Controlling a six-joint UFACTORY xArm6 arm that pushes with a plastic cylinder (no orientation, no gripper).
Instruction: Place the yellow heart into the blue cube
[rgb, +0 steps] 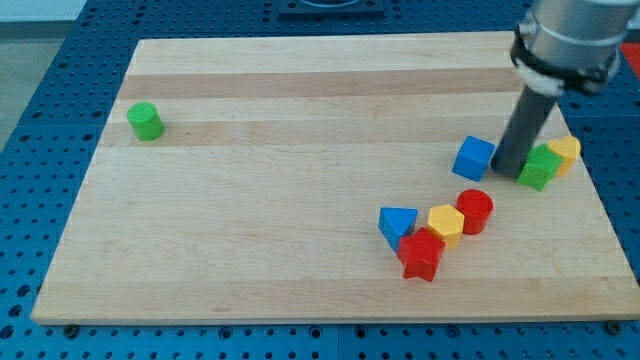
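The blue cube (474, 158) sits on the wooden board at the view's right. The yellow heart (565, 153) lies further right, near the board's right edge, touching a green star-like block (539, 167) on its left. My tip (507, 173) is down on the board between the blue cube and the green block, close to both. The rod hides part of the green block's left side.
A blue triangular block (397, 224), a red star (421, 255), a yellow hexagon (445, 224) and a red cylinder (475, 211) cluster below the cube. A green cylinder (146, 121) stands at the view's far left. The board's right edge (600, 200) is close.
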